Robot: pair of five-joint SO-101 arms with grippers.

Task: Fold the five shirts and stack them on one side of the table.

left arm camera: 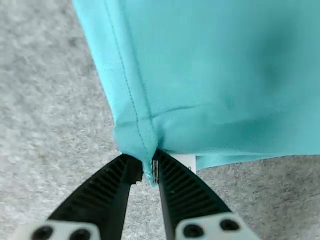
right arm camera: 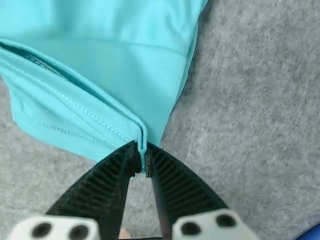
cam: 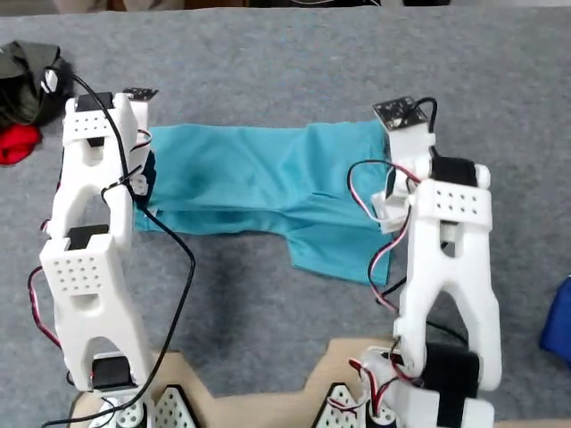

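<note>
One teal shirt (cam: 250, 174), pinched by left end effector (left arm camera: 148, 169), right end effector (right arm camera: 142, 154)

The white left arm (cam: 82, 272) hides one end of the teal cloth shirt (cam: 259, 174), and the frame edge crops a blue cloth (cam: 560, 323).

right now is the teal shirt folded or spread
Partly folded: the teal shirt shows doubled layers along its near edge.

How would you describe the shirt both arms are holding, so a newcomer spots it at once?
On the grey table, look between the two white arms: the teal shirt lies spread there, pinched by the left gripper and right gripper. It alone is teal; the red cloth and blue cloth sit at the edges.
</note>
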